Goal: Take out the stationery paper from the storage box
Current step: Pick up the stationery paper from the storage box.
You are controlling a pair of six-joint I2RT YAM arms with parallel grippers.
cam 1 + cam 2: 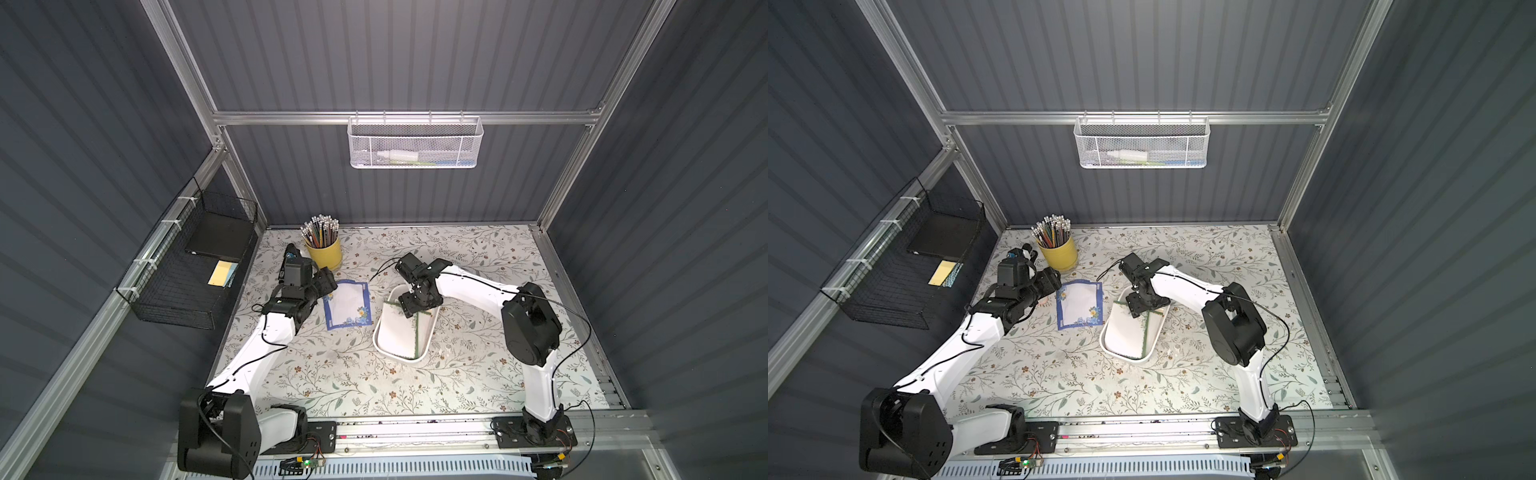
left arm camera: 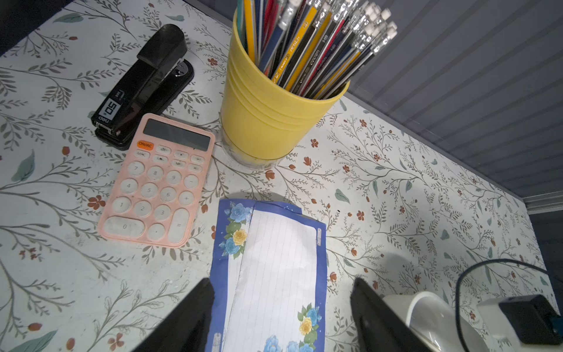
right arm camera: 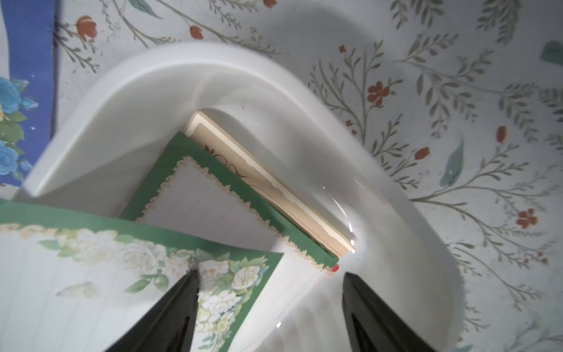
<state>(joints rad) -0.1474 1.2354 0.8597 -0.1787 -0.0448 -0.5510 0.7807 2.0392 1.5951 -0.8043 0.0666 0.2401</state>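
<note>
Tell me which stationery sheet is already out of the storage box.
The blue-bordered sheet, lying on the table beside the storage box. The green-bordered sheets and the tan one lie inside it.

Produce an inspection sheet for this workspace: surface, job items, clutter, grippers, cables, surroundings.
Surface: floral-print tabletop, no spills seen.
Job's things: blue-bordered sheet lies on the table beside the storage box; green-bordered sheets and a tan-bordered sheet are inside the box.
Clutter: yellow pencil cup, black stapler and pink calculator, grouped at the back left.
Grippers: left gripper open over the blue sheet, holding nothing; right gripper open over the box, above the top green sheet.
Cables: black cables loop loose off both arms.
Surroundings: white mesh basket on the back rail; black wire basket on the left wall, holding a yellow sticky-note pad.
</note>
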